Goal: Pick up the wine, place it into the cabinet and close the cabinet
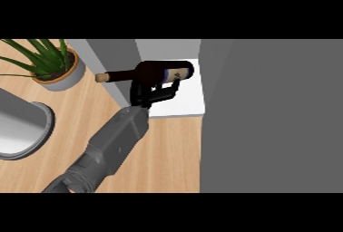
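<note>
The dark wine bottle (pixel 154 71) is held on its side, its tan cork end (pixel 102 77) pointing left and its labelled body over the white cabinet floor (pixel 184 102). My left hand (pixel 155 93) is shut on the bottle from below, with fingers curled round its body. The grey forearm (pixel 117 140) comes in from the lower left. The bottle's neck sticks out past the cabinet's grey side wall (pixel 120 56). A broad grey panel (pixel 268 118), part of the cabinet or its door, fills the right of the view. My right hand does not show.
A potted green plant (pixel 53 68) stands at the back left on the wooden counter (pixel 167 154). A large grey round-rimmed vessel (pixel 26 129) sits at the left edge. The grey panel blocks everything to the right.
</note>
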Robot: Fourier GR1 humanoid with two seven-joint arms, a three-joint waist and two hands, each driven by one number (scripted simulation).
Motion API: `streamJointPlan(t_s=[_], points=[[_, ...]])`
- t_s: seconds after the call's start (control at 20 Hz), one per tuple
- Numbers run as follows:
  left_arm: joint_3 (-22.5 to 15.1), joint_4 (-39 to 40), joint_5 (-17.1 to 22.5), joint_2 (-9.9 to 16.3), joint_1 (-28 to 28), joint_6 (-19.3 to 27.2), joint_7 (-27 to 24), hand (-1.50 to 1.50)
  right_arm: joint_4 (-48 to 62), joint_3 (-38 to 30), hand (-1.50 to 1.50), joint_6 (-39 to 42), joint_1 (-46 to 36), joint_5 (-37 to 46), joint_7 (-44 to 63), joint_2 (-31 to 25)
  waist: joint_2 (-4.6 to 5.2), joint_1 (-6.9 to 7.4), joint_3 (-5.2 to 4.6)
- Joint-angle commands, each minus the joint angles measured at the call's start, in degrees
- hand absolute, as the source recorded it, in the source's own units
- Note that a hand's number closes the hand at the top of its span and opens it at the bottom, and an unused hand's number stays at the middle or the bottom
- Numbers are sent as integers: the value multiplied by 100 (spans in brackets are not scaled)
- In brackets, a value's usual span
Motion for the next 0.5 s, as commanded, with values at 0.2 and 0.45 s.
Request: streamJointPlan(t_s=[0.2, 0.45], points=[[181, 78, 214, 0, 227, -47, -588, 150, 40, -55, -150, -78, -274, -66, 158, -60, 12, -26, -3], [375, 417, 85, 0, -22, -58, -1145, -150, 193, -61, -150, -20, -191, 184, -84, -75, 4, 40, 0]])
